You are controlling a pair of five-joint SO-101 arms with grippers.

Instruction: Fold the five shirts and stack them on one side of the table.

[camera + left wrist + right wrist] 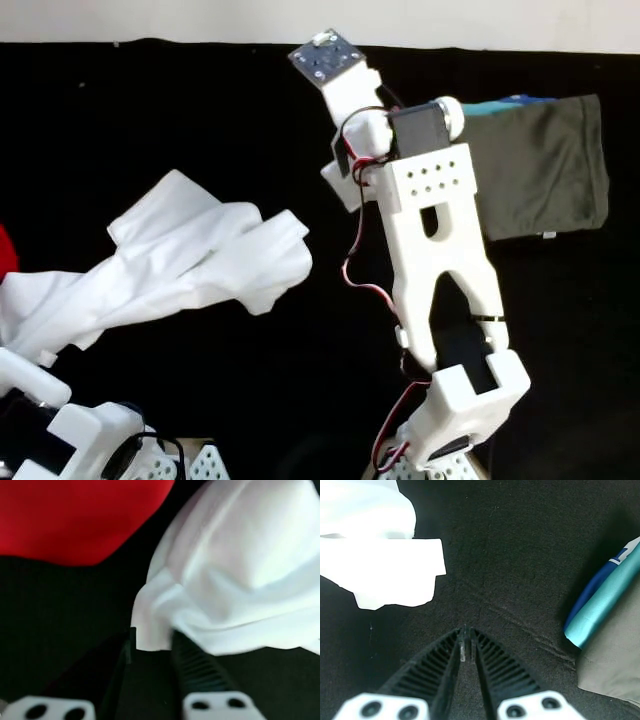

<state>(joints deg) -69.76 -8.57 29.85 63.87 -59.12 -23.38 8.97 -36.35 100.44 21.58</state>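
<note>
The left gripper (151, 649), open at the white shirt's edge, should pinch it and drag slowly to spread it flat, while the right gripper (466, 642) sits pressed together, empty.

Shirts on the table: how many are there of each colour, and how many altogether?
white shirt: 1
red shirt: 1
grey-green shirt: 1
teal shirt: 1
blue shirt: 1 (just an edge peeking out beside the teal one)
Total: 5
</note>
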